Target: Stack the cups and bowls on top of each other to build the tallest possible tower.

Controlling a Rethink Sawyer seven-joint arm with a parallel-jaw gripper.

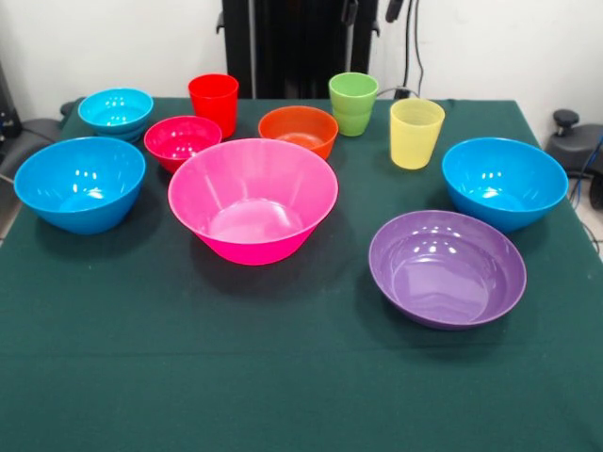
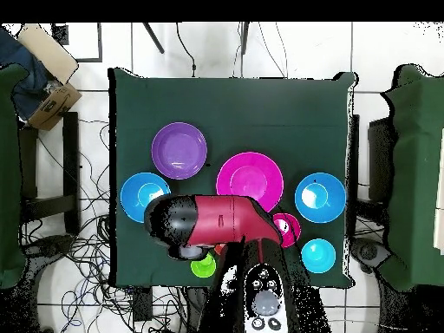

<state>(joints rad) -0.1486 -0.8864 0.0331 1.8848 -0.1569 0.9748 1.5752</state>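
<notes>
Two cyan bowls are stacked; all else stands apart on the green cloth. In the front view the pink bowl is in the middle and the purple bowl is at the near right. Blue bowls stand at the left and right. Behind are the cyan bowls, magenta-red bowl, orange bowl, red cup, green cup and yellow cup. The gripper shows in the overhead view, under the red arm, beside the green cup.
In the overhead view the arm covers the red cup, orange bowl and yellow cup. The purple bowl and cyan bowls show uncovered. A cardboard box and cables lie on the floor beside the table.
</notes>
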